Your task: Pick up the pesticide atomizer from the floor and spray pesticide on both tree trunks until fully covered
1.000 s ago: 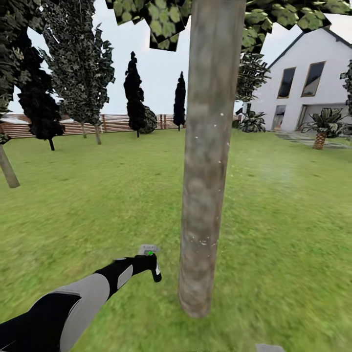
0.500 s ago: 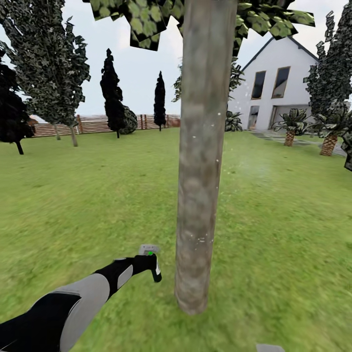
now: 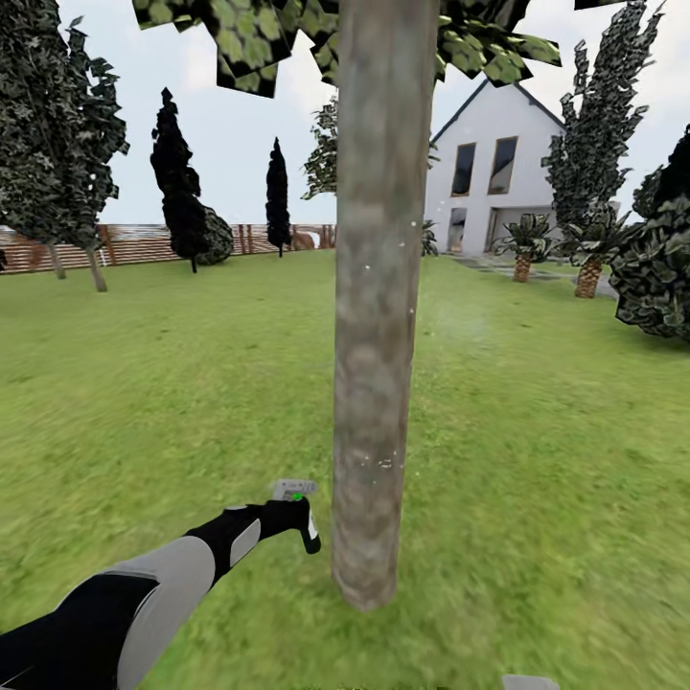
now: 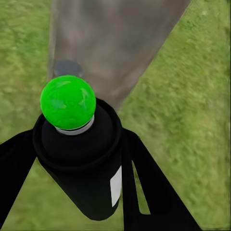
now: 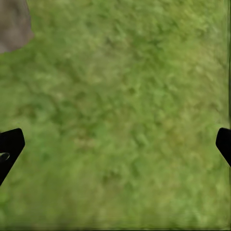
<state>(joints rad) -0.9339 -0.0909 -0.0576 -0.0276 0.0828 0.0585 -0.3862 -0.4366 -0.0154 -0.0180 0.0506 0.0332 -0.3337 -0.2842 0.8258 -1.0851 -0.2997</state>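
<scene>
One left end effector (image 4: 72,192) clamps the bright green-capped pesticide atomizer (image 4: 79,154), nozzle aimed at the straight grey-brown mottled tree trunk (image 3: 376,316) just beside it; the right end effector (image 5: 115,144) hangs spread wide over grass.

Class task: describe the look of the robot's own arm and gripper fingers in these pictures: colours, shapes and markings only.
The left arm is rounded, glossy black with pale grey panels along forearm and wrist. The left gripper has flat, tapering black fingers, one slotted. The right gripper shows two black fingertips. No cables or markings are visible.
</scene>
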